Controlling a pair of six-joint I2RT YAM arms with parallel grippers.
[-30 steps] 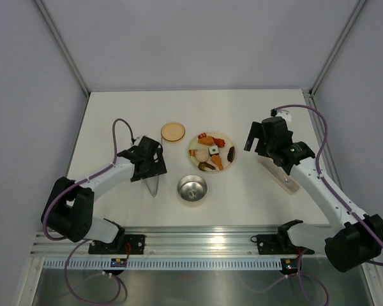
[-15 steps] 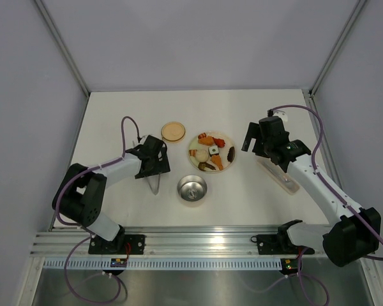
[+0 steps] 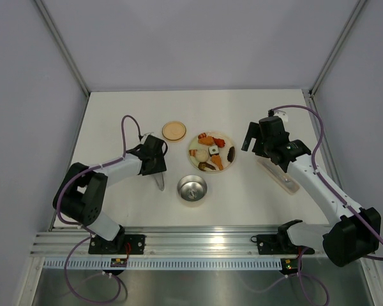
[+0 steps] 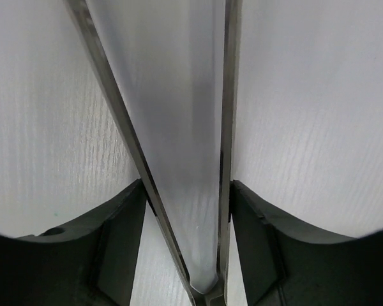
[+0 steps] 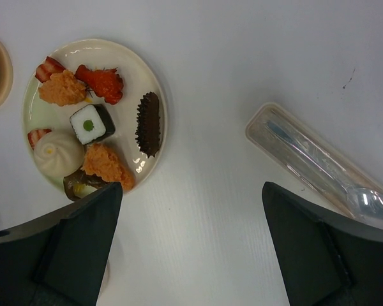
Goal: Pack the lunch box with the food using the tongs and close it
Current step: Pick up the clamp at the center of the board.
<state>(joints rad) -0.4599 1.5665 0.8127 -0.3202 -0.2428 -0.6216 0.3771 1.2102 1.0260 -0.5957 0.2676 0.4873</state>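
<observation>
Overhead, left hand: low on the desk, left of the lunch box, set over the tongs
Overhead, tongs: flat on the desk, one end showing past the hand toward the near edge
Overhead, lunch box: steel bowl, lid off, just nearer than the plate
Overhead, lid: flat on the desk, left of the plate's far side
Overhead, food: all on the plate
Overhead, right hand: raised right of the plate, near the clear case
Left wrist, left hand: dark fingers seem pressed on the outer sides of both tong arms, gripping them, though this close the contact is hard to judge
Right wrist, right hand: spread wide, holding nothing, above bare desk between plate and clear case
Right wrist, clear case: a spoon inside
</observation>
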